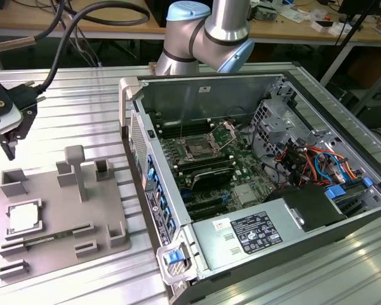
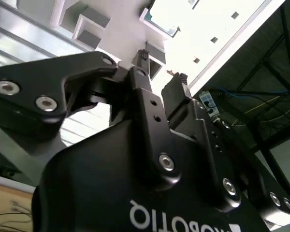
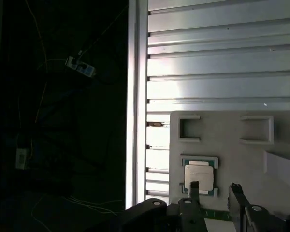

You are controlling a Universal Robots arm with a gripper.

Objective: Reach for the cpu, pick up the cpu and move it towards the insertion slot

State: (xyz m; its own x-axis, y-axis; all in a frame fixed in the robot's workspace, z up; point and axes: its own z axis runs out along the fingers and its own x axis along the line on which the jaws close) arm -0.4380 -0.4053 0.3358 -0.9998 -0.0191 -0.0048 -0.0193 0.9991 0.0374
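Note:
The cpu [image 1: 23, 217] is a silvery square chip lying flat in a pocket of the grey tray [image 1: 63, 210], at the exterior view's left. My gripper [image 1: 0, 147] hangs in the air above the tray's far left corner, apart from the chip. In the first wrist view the cpu [image 3: 199, 175] lies just beyond one of the black fingertips [image 3: 193, 189]. The gripper [image 3: 213, 193] is open with nothing between its fingers. The insertion slot [image 1: 197, 149], a shiny metal-framed socket with a dark centre, sits on the board inside the open computer case.
The open computer case [image 1: 254, 82] stands at the exterior view's right, its tall side wall next to the tray. Raised blocks [image 1: 76, 168] stick up from the tray. The arm's base [image 1: 203, 32] and thick cables [image 1: 63, 38] are behind. The table edge [image 3: 137, 96] runs close to the tray.

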